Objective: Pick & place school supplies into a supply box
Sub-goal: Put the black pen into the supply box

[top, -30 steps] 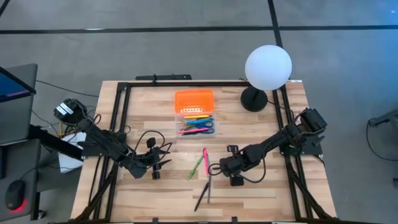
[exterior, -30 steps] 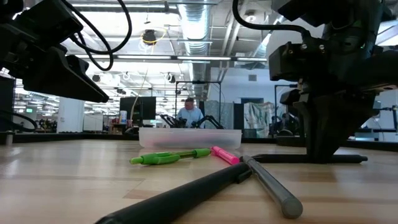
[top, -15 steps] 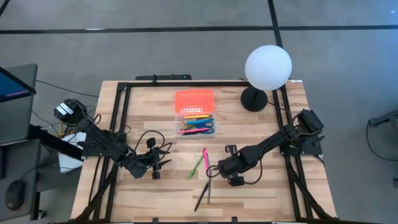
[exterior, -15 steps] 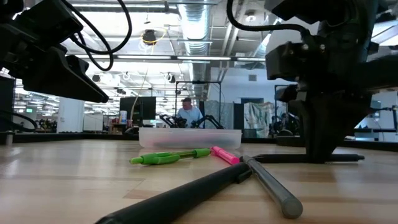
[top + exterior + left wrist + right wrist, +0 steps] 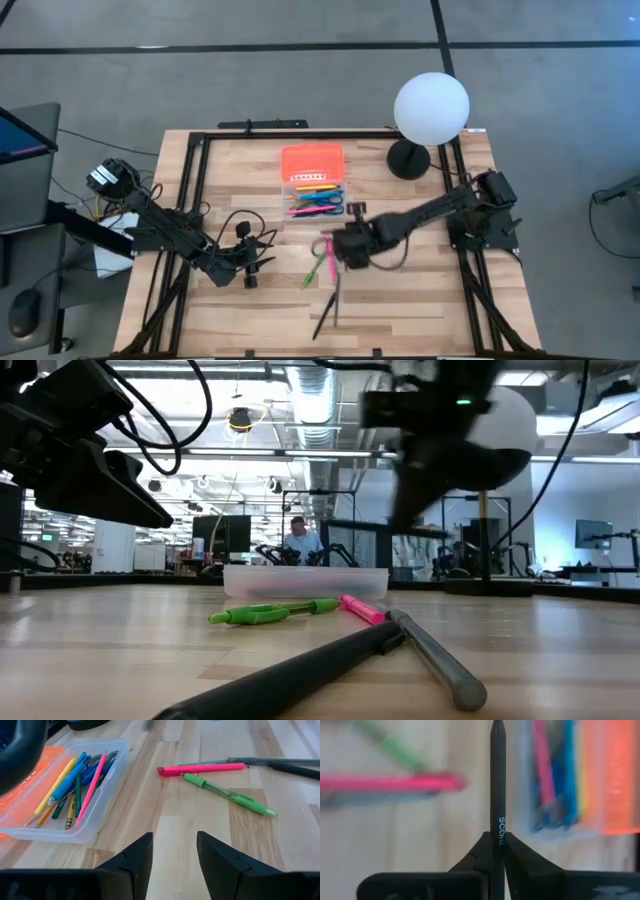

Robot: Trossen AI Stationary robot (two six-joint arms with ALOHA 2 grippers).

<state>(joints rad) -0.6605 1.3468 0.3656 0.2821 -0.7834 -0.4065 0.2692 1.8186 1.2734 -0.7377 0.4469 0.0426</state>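
Two tools: right tool (image 5: 338,247) clamped on a thin black pen (image 5: 497,785), mid-table just short of the clear plastic supply box with orange lid (image 5: 312,178); bare wooden table (image 5: 420,310) around. Pink marker (image 5: 329,254), green pen (image 5: 316,267) beside it. Left tool (image 5: 172,857) parted, empty, left of mid-table.

White globe lamp (image 5: 431,108) at the table's (image 5: 420,310) far right corner, person (image 5: 301,541) beyond

Orange box lid (image 5: 312,159); pink marker (image 5: 201,768); green pen (image 5: 228,795).
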